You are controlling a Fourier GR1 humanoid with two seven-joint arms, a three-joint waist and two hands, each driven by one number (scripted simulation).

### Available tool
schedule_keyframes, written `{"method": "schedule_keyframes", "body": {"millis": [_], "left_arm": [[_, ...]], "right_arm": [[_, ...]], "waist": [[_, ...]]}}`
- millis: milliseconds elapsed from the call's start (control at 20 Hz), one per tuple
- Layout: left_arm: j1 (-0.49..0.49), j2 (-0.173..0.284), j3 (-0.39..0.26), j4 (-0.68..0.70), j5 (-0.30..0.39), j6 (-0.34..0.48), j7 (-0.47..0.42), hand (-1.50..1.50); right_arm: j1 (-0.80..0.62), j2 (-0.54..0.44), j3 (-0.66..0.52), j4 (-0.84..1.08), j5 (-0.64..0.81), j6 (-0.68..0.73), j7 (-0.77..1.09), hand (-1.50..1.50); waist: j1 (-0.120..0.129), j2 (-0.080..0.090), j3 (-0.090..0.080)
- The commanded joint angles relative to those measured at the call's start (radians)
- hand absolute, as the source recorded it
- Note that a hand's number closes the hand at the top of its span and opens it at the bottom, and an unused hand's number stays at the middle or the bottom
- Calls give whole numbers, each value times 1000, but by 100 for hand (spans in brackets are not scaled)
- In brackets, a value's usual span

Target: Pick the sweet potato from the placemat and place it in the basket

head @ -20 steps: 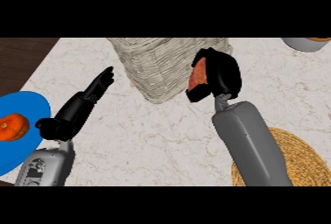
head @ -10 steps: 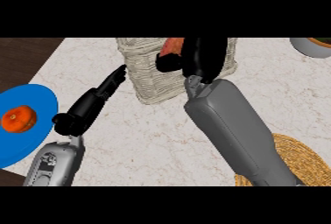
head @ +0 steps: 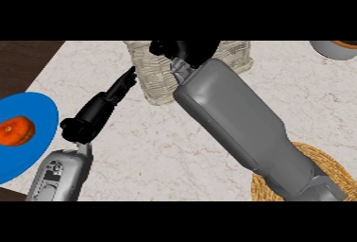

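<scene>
The right hand (head: 182, 48) sits over the woven basket (head: 159, 80) at the top of the head view, its grey forearm running diagonally up from the lower right and covering much of the basket's middle. The black hand is bunched above the basket's opening, close to the top edge of the scene, but whether its fingers are curled round anything cannot be told. The sweet potato does not show anywhere in view; it may be hidden under the hand or inside the basket, and the view does not settle which.

The left hand (head: 111, 97) lies to the left of the basket, fingers straight and close together, pointing up and to the right, with the fingertips just beside the basket's left wall. Whether they touch the wicker cannot be told. It holds nothing.

On the pale marbled tabletop (head: 167, 156), a blue plate (head: 31, 137) lies at the far left edge, partly cut off, with an orange round fruit or vegetable (head: 15, 132) resting on it. At the lower right a round woven placemat (head: 327, 160) shows from beneath the right forearm, which covers most of it. In the top right corner a bowl (head: 335, 48) is partly in view, well apart from the basket.
</scene>
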Motion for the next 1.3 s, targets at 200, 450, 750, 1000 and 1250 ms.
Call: {"method": "schedule_keyframes", "body": {"millis": [200, 450, 750, 1000, 1250], "left_arm": [[3, 1, 18, 18, -6, 20, -3, 0], [-27, 4, 29, 3, -10, 32, 7, 0], [17, 26, 46, -3, -12, 31, -8, 0], [23, 26, 66, 30, -8, 39, -36, 0], [30, 5, 53, 6, -10, 53, -12, 0]], "right_arm": [[-193, 8, -52, 180, 93, -61, 293, 150], [-247, 8, -106, 259, 172, -137, 320, 150], [-279, 8, -184, 354, 255, -181, 339, 150], [-270, 8, -224, 404, 233, -215, 339, 150], [-217, 8, -213, 465, 217, -287, 329, 150]], "waist": [[-28, 8, 1], [-57, 9, 4], [-84, 7, 6], [-99, 9, 6], [-105, 6, 8]]}}
